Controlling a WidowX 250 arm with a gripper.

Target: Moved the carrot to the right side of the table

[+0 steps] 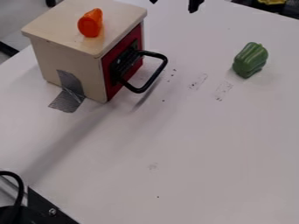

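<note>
In the camera view, the orange carrot (90, 22) lies on top of a wooden box (64, 59), towards the box's far part, with its broad, blunt end facing the camera. The gripper (174, 3) shows at the top edge, to the right of the box and well apart from the carrot. Its fingers (194, 5) are spread, with nothing between them. A green bell pepper (250, 60) rests on the right of the white bench (192, 144), and a black handle (155, 72) juts from the box's red front (126, 61).

The step in hand, I judge, is to reach the carrot. Bring the spread fingers over the box high enough to clear its top, then lower them on either side of the carrot's thick middle, since the rounded body could roll or squirt out of a grip near its end. Close gently, without pressing into the lid. Lift straight up before swinging right, clear of the handle, and set it down low, beside the pepper but not against it.
</note>
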